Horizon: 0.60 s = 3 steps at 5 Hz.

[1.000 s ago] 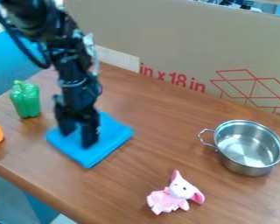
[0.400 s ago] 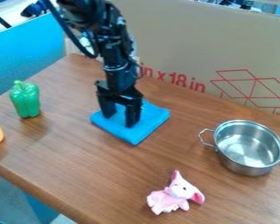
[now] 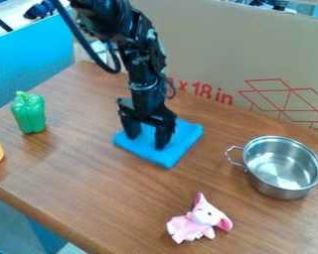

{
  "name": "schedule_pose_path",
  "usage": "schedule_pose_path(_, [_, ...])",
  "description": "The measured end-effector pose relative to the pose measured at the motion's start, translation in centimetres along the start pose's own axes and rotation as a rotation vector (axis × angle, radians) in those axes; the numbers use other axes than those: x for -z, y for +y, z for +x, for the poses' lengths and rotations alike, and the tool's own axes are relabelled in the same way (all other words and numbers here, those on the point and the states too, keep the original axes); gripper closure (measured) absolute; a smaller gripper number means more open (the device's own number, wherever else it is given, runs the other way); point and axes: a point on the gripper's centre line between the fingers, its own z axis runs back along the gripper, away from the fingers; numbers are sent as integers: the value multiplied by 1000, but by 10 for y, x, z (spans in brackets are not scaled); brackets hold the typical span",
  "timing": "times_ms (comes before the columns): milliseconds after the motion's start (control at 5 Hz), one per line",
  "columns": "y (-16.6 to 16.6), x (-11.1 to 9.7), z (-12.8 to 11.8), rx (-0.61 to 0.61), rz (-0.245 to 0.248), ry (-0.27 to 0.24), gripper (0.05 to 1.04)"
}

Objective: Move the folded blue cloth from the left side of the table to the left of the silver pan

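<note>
Brown wood tabletop (image 3: 89, 183) stretches before a tall cardboard panel (image 3: 208, 44), and on its far part, between a green pepper (image 3: 29, 113) to the left and a steel pot (image 3: 281, 168) to the right, lies a bright blue cloth (image 3: 188, 133), folded into a flat, soft-cornered square. Over it the black gripper (image 3: 147, 142) points down, fingers spread well apart with the cloth beneath them, nothing visibly pinched between.

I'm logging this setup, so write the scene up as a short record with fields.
gripper: fingers apart, tips at the blue cloth
cloth state: lying flat on the table
pot: metal, upright, two handles, right side of view
plush toy: pink and white, near edge of view
pepper: green, upright, left
backdrop: cardboard with red print
</note>
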Motion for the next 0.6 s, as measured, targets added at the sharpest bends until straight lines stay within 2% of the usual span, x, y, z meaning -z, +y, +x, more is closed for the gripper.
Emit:
schedule_pose_path(200, [14,-45,-14,-195,-43,-97,82])
schedule_pose_path(400, [20,-67,-12,-339,-91,-109,82])
schedule_pose_path(600, [28,-76,-13,-387,-39,-82,82])
